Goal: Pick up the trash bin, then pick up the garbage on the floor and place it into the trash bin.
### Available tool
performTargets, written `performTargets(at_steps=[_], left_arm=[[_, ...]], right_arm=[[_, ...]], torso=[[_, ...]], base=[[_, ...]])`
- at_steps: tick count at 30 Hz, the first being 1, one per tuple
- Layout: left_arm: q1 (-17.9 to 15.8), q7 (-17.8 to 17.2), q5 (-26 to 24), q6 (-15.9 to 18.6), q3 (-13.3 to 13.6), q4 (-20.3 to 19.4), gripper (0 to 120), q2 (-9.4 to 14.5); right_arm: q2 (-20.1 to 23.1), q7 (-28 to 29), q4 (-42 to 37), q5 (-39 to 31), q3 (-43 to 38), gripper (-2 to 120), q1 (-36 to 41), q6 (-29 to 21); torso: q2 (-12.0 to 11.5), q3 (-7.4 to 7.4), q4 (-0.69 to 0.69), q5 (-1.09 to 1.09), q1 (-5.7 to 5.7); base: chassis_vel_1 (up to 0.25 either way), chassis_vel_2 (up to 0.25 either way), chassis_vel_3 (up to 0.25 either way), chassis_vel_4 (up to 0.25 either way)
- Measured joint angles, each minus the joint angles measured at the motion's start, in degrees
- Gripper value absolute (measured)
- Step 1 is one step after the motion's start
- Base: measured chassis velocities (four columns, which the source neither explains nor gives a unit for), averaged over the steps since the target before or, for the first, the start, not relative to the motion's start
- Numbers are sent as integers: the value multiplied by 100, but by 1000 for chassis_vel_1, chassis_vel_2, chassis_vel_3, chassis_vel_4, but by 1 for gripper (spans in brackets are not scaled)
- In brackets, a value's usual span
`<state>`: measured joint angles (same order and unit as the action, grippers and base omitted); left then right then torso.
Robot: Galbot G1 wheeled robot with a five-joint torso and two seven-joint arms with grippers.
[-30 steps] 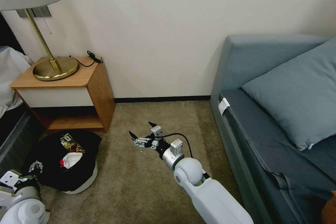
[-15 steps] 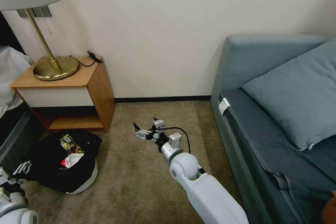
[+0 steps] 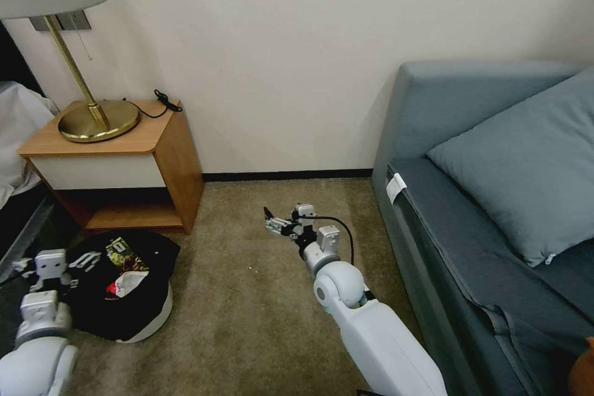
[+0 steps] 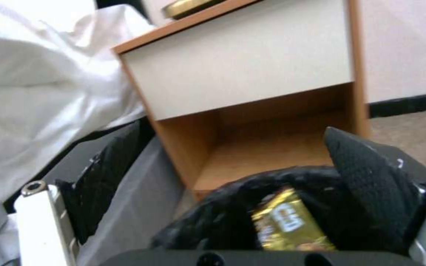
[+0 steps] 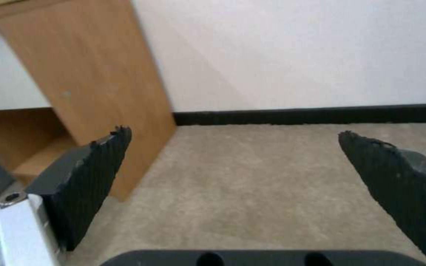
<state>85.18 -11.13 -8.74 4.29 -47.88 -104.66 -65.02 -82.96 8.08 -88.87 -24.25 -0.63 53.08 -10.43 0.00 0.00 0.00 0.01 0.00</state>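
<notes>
Carpet [image 3: 247,315] carries the trash bin [image 3: 133,315], at three o'clock just beside the left gripper [image 3: 59,263], jaws apart. Right gripper [image 3: 281,223], jaws apart and empty, hovers well apart from it.

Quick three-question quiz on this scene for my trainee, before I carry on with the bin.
1. True or false: the right tool holds a wrapper.
2. The trash bin is: A) on top of the nightstand; B) on the carpet in front of the nightstand; C) lifted by the right tool.
3. Fill in: the left tool, at the bin's rim, is ____.

Key: 1 false, it is open and empty above the carpet. 2 B. 3 open.
</notes>
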Motion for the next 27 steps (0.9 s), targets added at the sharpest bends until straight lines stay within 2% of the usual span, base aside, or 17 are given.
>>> performTargets(at_steps=[1, 2, 3, 6, 9, 12, 15, 16, 17, 20, 27], left_arm=[[-46, -21, 58, 60, 130, -26, 100, -5], [-46, -21, 58, 60, 130, -26, 100, -5], [-116, -41, 163, 126, 292, -34, 100, -6], [-172, -62, 239, 176, 412, -31, 100, -8], [-305, -90, 410, 250, 806, 92, 100, -10], [-327, -92, 463, 270, 909, 126, 100, -8], [-445, -120, 530, 320, 1187, 197, 100, 27], [-445, -120, 530, 320, 1187, 197, 100, 27], [-580, -185, 514, 379, 1391, 225, 100, 71], [-709, -236, 464, 392, 1550, 238, 100, 88], [-771, -254, 413, 412, 1763, 233, 100, 70]], right_arm=[[17, 37, 0, 4, -45, 100, 8, -32], [17, 37, 0, 4, -45, 100, 8, -32], [38, 71, -3, 4, -100, 100, 24, -68], [51, 96, -20, 4, -129, 100, 38, -91], [60, 149, -57, 4, -242, 100, 93, -147], [54, 154, -58, 4, -277, 100, 110, -150], [49, 158, -41, 7, -365, 100, 140, -150], [49, 158, -41, 7, -365, 100, 140, -150], [40, 157, -9, 2, -443, 100, 157, -144], [20, 146, 14, -15, -506, 100, 187, -101], [-4, 107, 78, 99, -506, 100, 252, -4]], torso=[[0, 0, 0, 0, 0], [0, 0, 0, 0, 0], [0, 0, 0, 0, 0], [0, 0, 0, 0, 0], [0, 0, 0, 0, 0], [-1, 0, 1, -1, 0], [0, 0, 0, 0, 0], [0, 0, 0, 0, 0], [0, 0, 0, 0, 0], [0, 0, 0, 0, 0], [0, 0, 0, 0, 0]], base=[[0, 0, 0, 0], [0, 0, 0, 0], [0, 0, 0, 0], [0, 0, 0, 0], [0, 0, 0, 0], [0, 0, 0, 0], [0, 0, 0, 0], [0, 0, 0, 0], [0, 0, 0, 0], [0, 0, 0, 0], [0, 0, 0, 0]])
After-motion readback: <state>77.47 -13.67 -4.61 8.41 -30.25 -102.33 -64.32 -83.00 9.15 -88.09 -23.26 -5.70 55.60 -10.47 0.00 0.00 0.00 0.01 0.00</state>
